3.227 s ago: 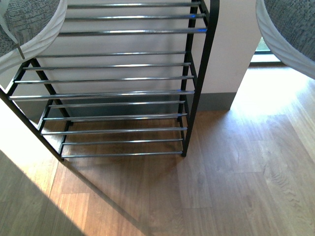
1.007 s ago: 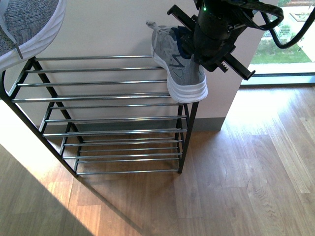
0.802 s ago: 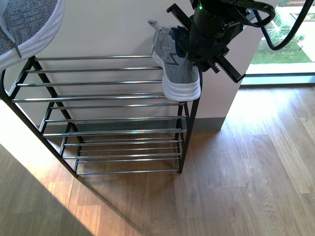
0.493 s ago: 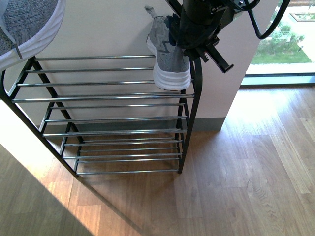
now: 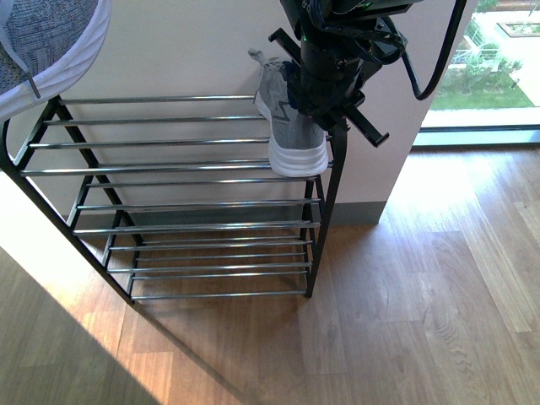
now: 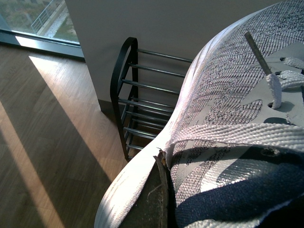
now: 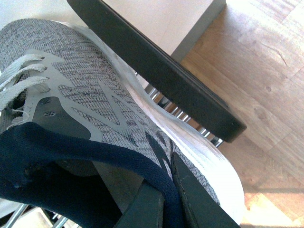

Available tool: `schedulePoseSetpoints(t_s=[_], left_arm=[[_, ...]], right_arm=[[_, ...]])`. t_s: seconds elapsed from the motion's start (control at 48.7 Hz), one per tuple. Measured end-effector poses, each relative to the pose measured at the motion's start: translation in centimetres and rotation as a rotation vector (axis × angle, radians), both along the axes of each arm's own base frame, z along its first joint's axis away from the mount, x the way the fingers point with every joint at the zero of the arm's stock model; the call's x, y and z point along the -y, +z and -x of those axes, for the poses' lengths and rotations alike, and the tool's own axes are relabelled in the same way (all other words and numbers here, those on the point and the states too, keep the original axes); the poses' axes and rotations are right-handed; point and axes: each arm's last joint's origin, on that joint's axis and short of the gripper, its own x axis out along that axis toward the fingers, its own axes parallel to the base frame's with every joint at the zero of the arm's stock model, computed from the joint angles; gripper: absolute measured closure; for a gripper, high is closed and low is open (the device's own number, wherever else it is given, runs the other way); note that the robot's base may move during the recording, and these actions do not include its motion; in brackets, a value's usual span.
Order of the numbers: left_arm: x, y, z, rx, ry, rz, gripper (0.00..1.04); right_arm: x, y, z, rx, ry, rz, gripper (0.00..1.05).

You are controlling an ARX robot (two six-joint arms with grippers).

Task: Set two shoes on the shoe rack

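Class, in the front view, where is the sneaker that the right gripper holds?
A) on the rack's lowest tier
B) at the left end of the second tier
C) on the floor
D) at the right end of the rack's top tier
D: the sneaker in the right gripper is at the right end of the shoe rack's top bars.

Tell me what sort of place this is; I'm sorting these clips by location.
Probably a home, perhaps an entryway: a four-tier shoe rack stands against a pale wall on a wood-plank floor, and a low window to the right looks out on greenery.
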Motion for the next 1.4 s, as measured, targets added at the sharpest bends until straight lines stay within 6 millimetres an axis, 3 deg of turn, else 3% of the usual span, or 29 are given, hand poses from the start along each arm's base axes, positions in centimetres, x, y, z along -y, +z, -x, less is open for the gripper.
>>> schedulePoseSetpoints(t_s=[0.082, 0.164, 0.288, 0.432, 0.596, 0.76, 0.987, 1.13, 1.233, 1.315, 1.398], left_arm=[[0.0, 0.0, 0.0, 0.0, 0.0, 0.0, 1.03], [0.0, 0.0, 0.0, 0.0, 0.0, 0.0, 1.03], [0.0, 0.0, 0.0, 0.0, 0.0, 0.0, 1.03], [0.0, 0.0, 0.0, 0.0, 0.001, -0.001, 1.03], [0.0, 0.0, 0.0, 0.0, 0.0, 0.0, 1.03], [0.0, 0.0, 0.0, 0.0, 0.0, 0.0, 1.03], [0.0, 0.0, 0.0, 0.0, 0.0, 0.0, 1.03], [0.0, 0.0, 0.0, 0.0, 0.0, 0.0, 1.03], [0.0, 0.0, 0.0, 0.0, 0.003, -0.001, 1.03], [0.0, 0.0, 0.0, 0.0, -0.002, 0.001, 1.03], [0.0, 0.0, 0.0, -0.001, 0.002, -0.001, 1.03]], right_arm=[[0.4, -0.6, 0.1, 0.024, 0.017, 0.012, 1.01], [0.6, -1.4, 0.2, 0.045, 0.031, 0.027, 0.85], [0.9, -0.9, 0.3, 0.085, 0.065, 0.029, 0.68], [2.1, 2.2, 2.5, 0.202, 0.16, -0.007, 0.38], [3.5, 5.6, 7.1, 0.309, 0.312, -0.049, 0.07], [6.5, 7.7, 15.1, 0.409, 0.522, -0.059, 0.09], [16.2, 9.2, 23.4, 0.498, 0.699, 0.015, 0.09], [19.9, 10.7, 26.4, 0.635, 0.72, 0.083, 0.09], [20.4, 11.3, 26.8, 0.674, 0.721, 0.118, 0.09], [20.4, 10.3, 27.1, 0.764, 0.547, 0.45, 0.23], [21.1, 9.9, 28.1, 0.784, 0.406, 0.669, 0.4]])
